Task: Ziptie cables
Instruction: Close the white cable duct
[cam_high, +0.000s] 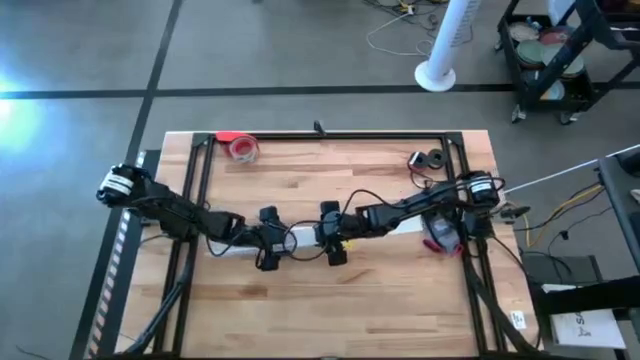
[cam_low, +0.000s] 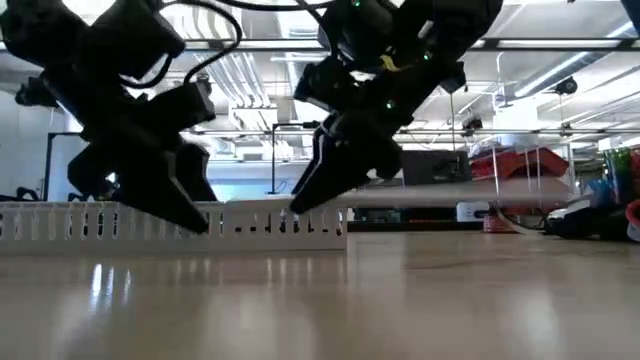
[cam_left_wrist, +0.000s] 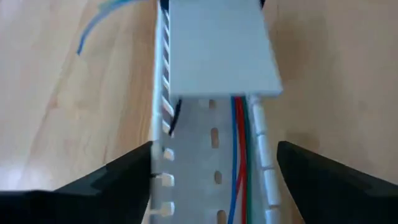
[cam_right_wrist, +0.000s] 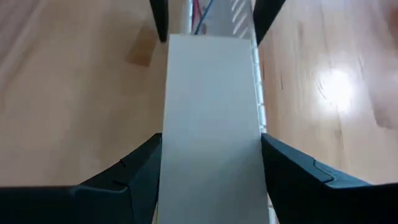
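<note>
- The bench (cam_high: 380, 290) is pale butcher-block wood with a smooth, slightly glossy top, framed by black metal rails.
- At its middle lies a white plastic slotted cable duct (cam_left_wrist: 211, 186), a long channel with comb-like side teeth and oval holes in its floor.
- A flat, smooth grey-white cover strip (cam_right_wrist: 210, 118) sits on top of the duct, closing part of it; the end nearer the left arm is uncovered.
- The cables (cam_left_wrist: 239, 155) are thin red, blue and green wires running lengthwise inside the open channel, along one wall, and passing under the cover.
- The left gripper (cam_left_wrist: 214, 171) is over the uncovered stretch of duct at bench centre-left. Its jaws are spread wider than the duct, one dark finger on each side, gripping nothing.
- The right gripper (cam_right_wrist: 210, 168) is just right of it, over the covered stretch. Its jaws straddle the cover strip, with the fingers right at both edges; I cannot tell whether they press it.
- Seen from bench level, both grippers reach down to the duct, tilted toward each other.
- A red tape roll (cam_high: 242, 147) lies at the far left of the bench, a small black object (cam_high: 430, 159) at the far right.
- No writing is readable.
</note>
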